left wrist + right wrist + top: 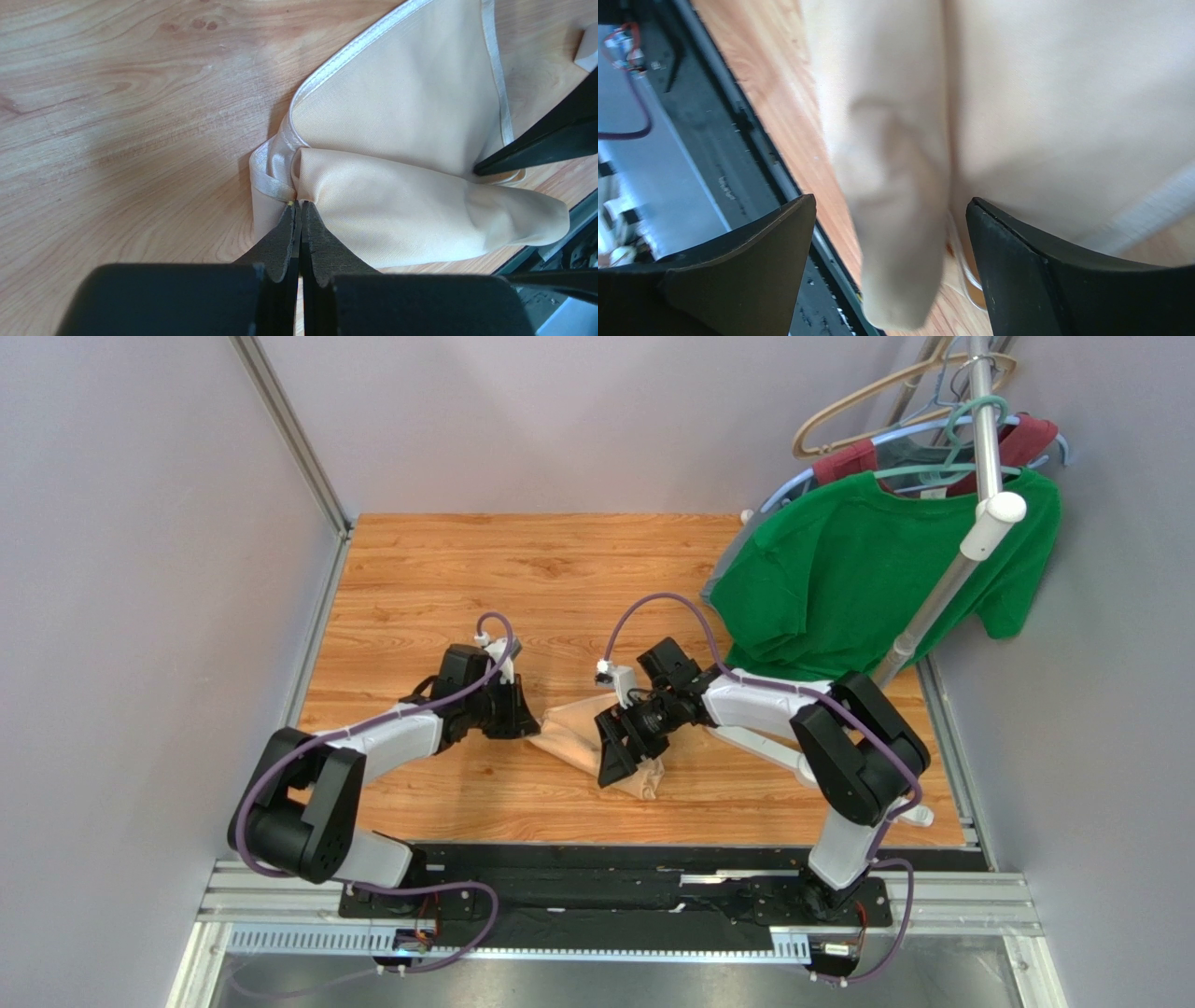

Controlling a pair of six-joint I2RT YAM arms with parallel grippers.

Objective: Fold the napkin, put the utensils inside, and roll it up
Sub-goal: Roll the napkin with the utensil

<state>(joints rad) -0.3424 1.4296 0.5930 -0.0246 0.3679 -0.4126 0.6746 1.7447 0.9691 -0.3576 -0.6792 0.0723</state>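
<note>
1. Starting at the napkin's left end: my left end effector (300,210) is closed tight, tips pressed together right where the cloth bunches to a point. The folds run into the tips, so I read that as a pinch on the hem, there to anchor that end against sliding.

2. On to the napkin (393,112) itself. It lies on the wooden surface (561,588) between the two arms, folded to a rough triangle. Its near edge is rolled into a soft tube, while the flat layer behind shows its pale stitched border. The roll looks loose, so I judge the rolling only partly done.

3. The spoon: I can't see it in any view. It may sit inside the roll, but I can't tell.

4. At the napkin's right end, my right end effector (889,210) stands wide open, one finger on each side of the rolled tube. There is a gap on both sides and it grips nothing. It straddles the tube, which reads to me as either a release or a fresh grip about to come.

5. Far right of the napkin and well apart from it, a green T-shirt (870,567) hangs on a rack, out of the way.
</note>
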